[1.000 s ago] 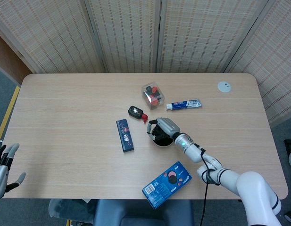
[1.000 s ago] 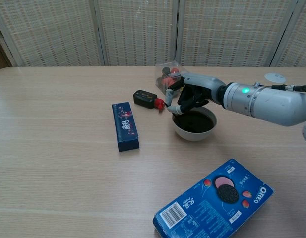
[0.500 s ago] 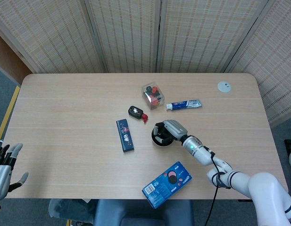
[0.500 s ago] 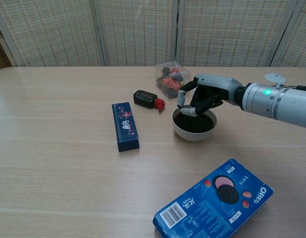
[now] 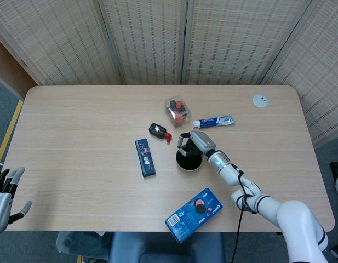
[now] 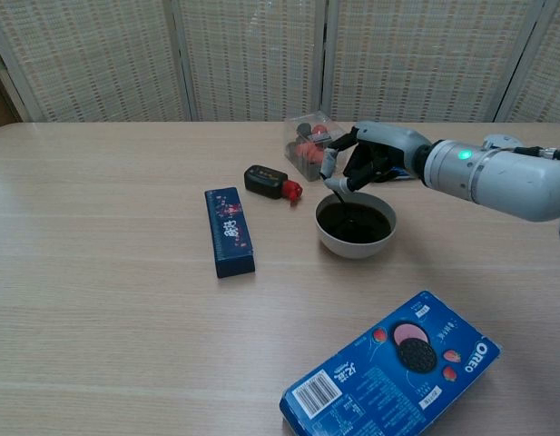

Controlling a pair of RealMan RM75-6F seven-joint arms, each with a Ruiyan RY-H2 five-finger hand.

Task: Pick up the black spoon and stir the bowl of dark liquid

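A white bowl (image 6: 356, 243) of dark liquid (image 6: 357, 221) stands mid-table, also seen from above as the bowl (image 5: 189, 160). My right hand (image 6: 366, 162) hovers over the bowl's far rim and grips the black spoon (image 6: 338, 193), whose thin tip reaches down into the liquid. In the head view the right hand (image 5: 192, 142) covers the bowl's far edge and hides most of the spoon. My left hand (image 5: 3, 194) hangs off the table's front left edge with its fingers spread and nothing in it.
A dark blue slim box (image 6: 229, 230) lies left of the bowl. A black and red object (image 6: 270, 182) and a clear box of small items (image 6: 307, 145) sit behind it. A toothpaste tube (image 5: 213, 121) lies beyond. An Oreo box (image 6: 391, 367) lies at the front. A white disc (image 5: 260, 100) is far right.
My right hand has moved with the spoon from the bowl's left rim, across over the bowl, to its far rim, and has lifted slightly. The left hand stays put.
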